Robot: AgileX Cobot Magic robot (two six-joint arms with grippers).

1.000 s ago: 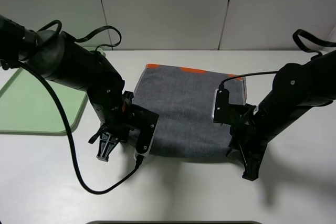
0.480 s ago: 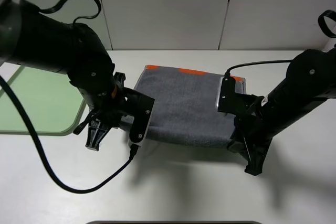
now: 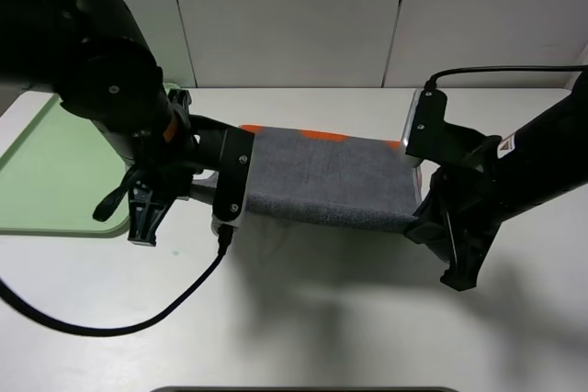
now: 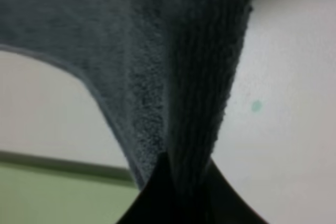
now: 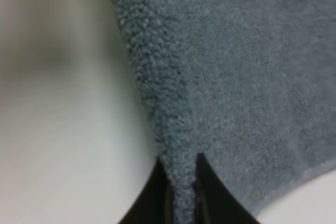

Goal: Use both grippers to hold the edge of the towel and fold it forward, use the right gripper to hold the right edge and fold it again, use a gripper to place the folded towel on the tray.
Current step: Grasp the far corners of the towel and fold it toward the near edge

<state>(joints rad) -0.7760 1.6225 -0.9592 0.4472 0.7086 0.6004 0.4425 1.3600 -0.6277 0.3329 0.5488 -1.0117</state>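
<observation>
1. The towel (image 3: 322, 181) is soft, limp and probably light. It sags between its held corners and is unlikely to keep any shape by itself.
2. Take hold at the thick hem near a corner. Pinch deep, since the pile may slip.
3. Position: the near edge is raised off the table (image 3: 322, 319). The far, orange-trimmed edge appears to rest on the table.
4. The left gripper (image 4: 177, 174) is clamped on the towel's left corner. The right gripper (image 5: 182, 184) is clamped on the right corner.
5. The tray (image 3: 55, 181) lies to the left, beyond the left arm.
6. Count: one towel, one tray, two grippers.
</observation>
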